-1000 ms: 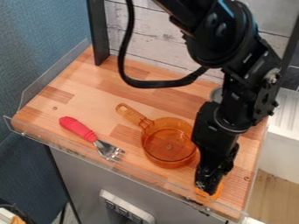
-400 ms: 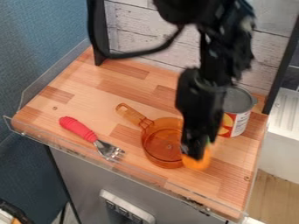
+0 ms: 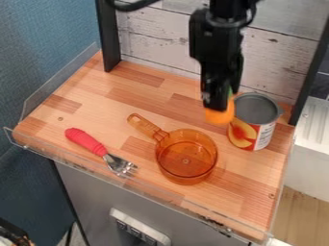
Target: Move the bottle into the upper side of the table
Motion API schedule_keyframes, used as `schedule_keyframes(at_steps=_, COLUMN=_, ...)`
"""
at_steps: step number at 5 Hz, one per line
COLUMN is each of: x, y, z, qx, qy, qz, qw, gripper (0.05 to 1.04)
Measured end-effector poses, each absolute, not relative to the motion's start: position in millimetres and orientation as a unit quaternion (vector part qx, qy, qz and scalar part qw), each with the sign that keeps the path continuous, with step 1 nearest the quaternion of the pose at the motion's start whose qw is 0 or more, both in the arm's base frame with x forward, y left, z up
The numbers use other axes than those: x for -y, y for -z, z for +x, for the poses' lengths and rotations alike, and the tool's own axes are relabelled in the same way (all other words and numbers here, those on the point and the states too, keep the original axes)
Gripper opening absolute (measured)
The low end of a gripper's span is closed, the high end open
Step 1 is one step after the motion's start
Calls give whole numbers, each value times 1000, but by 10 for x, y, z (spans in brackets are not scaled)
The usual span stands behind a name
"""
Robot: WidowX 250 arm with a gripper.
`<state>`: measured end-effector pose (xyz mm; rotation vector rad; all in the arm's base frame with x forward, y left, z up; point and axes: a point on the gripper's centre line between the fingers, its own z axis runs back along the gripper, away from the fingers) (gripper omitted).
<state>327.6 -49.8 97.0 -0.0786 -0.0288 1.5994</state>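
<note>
Black two-finger claw (image 3: 217, 102) grips rounded orange-and-green bottle (image 3: 220, 116), its orange end protruding below the tips, toward the back-right corner of the striped wooden bench (image 3: 149, 82).

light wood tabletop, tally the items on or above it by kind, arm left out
see-through orange plastic pan: 1
red-handled metal fork: 1
open metal can with red-and-white label: 1
orange object held in the black two-finger pincer: 1
total: 4
</note>
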Motion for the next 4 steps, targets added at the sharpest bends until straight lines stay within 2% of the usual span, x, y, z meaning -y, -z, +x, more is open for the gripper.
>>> schedule_keyframes(at_steps=1, x=416, y=-995, z=3539, qx=20, qy=-735, qz=-37, qw=677, gripper=601)
schedule_keyframes(at_steps=2, x=304, y=-899, z=3851, qx=20, qy=-758, qz=-34, qw=651, gripper=601)
schedule_keyframes(at_steps=4, x=130, y=-579, z=4125, qx=37, qy=-783, qz=4, qw=622, gripper=601)
